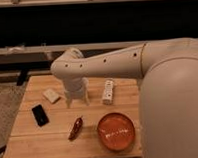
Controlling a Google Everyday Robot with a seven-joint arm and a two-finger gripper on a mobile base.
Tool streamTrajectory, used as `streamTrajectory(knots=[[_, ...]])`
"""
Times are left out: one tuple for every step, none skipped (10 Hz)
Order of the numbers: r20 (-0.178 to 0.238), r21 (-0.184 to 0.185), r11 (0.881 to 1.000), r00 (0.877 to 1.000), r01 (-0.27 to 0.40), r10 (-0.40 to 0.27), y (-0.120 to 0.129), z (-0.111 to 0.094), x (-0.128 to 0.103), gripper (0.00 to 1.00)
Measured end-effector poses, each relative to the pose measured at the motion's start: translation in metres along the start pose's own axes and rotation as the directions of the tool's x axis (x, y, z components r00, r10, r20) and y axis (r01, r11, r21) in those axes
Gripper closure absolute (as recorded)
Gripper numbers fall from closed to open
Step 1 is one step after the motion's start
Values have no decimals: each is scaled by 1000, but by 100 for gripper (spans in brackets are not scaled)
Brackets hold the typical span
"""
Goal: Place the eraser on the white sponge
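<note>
The eraser (pixel 40 115) is a small flat black block lying on the left part of the wooden table (pixel 56 143). The white sponge (pixel 51 95) is a small off-white block just behind and to the right of it. My gripper (pixel 77 100) hangs fingers down over the table's middle back, to the right of the sponge and apart from it. Its two white fingers (pixel 69 100) stand apart with nothing between them. The eraser lies well to the gripper's front left.
A white power strip (pixel 108 92) lies to the right of the gripper. A dark red-brown elongated object (pixel 75 128) sits in front of the gripper, beside an orange bowl (pixel 116 131). My bulky arm covers the table's right side.
</note>
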Motion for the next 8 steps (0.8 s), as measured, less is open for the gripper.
streamTrajectory(knots=[[0, 0, 1000, 1000, 0, 0, 0, 0, 0, 35], [0, 0, 1000, 1000, 0, 0, 0, 0, 0, 35], [0, 0, 1000, 1000, 0, 0, 0, 0, 0, 35], [0, 1, 1000, 1000, 0, 0, 0, 0, 0, 35], [-4, 4, 1000, 1000, 1, -1, 0, 1, 0, 35], [-12, 8, 999, 999, 38, -38, 3, 5, -2, 35], [-18, 6, 996, 995, 94, -94, 12, 8, -4, 35], [-25, 6, 986, 986, 168, -168, 28, 12, -8, 35]])
